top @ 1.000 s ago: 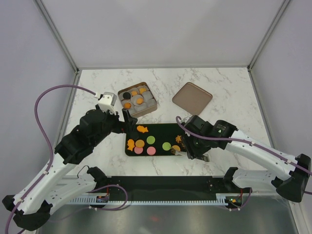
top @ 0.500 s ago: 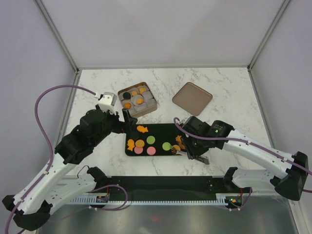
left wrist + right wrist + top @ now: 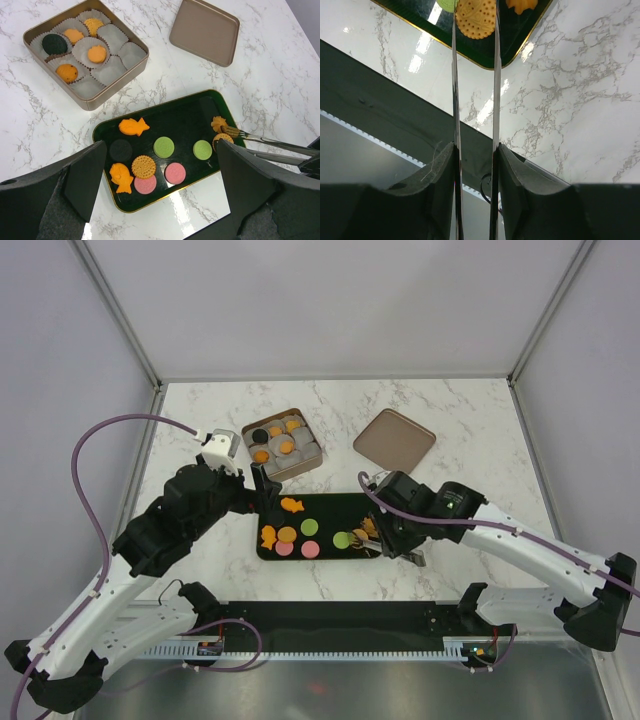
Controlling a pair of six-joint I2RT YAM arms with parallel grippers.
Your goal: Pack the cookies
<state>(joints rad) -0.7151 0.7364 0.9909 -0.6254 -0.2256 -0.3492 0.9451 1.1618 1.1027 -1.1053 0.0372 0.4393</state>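
Steel tongs [image 3: 496, 85], squeezed by the right gripper [image 3: 475, 152], straddle an orange dotted cookie [image 3: 476, 17], seemingly pinching it, a contact blurred overhead; the left gripper [image 3: 160, 150] gapes wide.

Your marble tabletop [image 3: 470, 410] carries a square tin [image 3: 120, 80] back left, a brown lid [image 3: 394, 440] apart to its right, and a dark tray [image 3: 335, 510] nearest you.

The tongs [image 3: 495, 75] run off the right wrist view's top edge, tips unseen; the orange cookie [image 3: 476, 20] and tray [image 3: 517, 30] are cut off there.
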